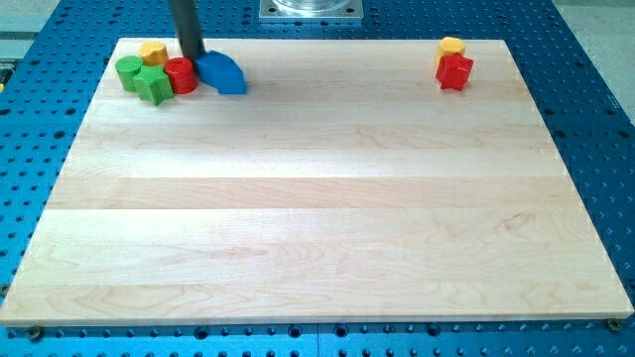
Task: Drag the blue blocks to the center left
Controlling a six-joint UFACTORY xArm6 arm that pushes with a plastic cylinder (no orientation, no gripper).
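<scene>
The blue blocks [220, 73] are seen at the far left of the wooden board [317, 198], close to its far edge. They read as a single bright blue mass with a rounded right end; whether one piece or two pressed together is shown cannot be told from this view. The blue mass lies at the right end of a tight cluster of blocks.

The dark rod is seen descending from the view's top, nearly upright, and my tip [194, 58] is placed at the far left edge of the blue mass, seemingly touching it, just beyond the red cylinder [181, 74]. No jaws are carried by this arm, so no spread or pinch can be told; only the plain rod end is shown.

From left to right in the cluster, a green cylinder [129, 71] is found at the far left, a yellow block [153, 52] behind it, a green star-like block [153, 85] nearer, and then the red cylinder touching the blue mass. Well apart, at the far right corner, a yellow block [451, 46] is set just behind a red block [455, 72]. No containers are shown on the board.
</scene>
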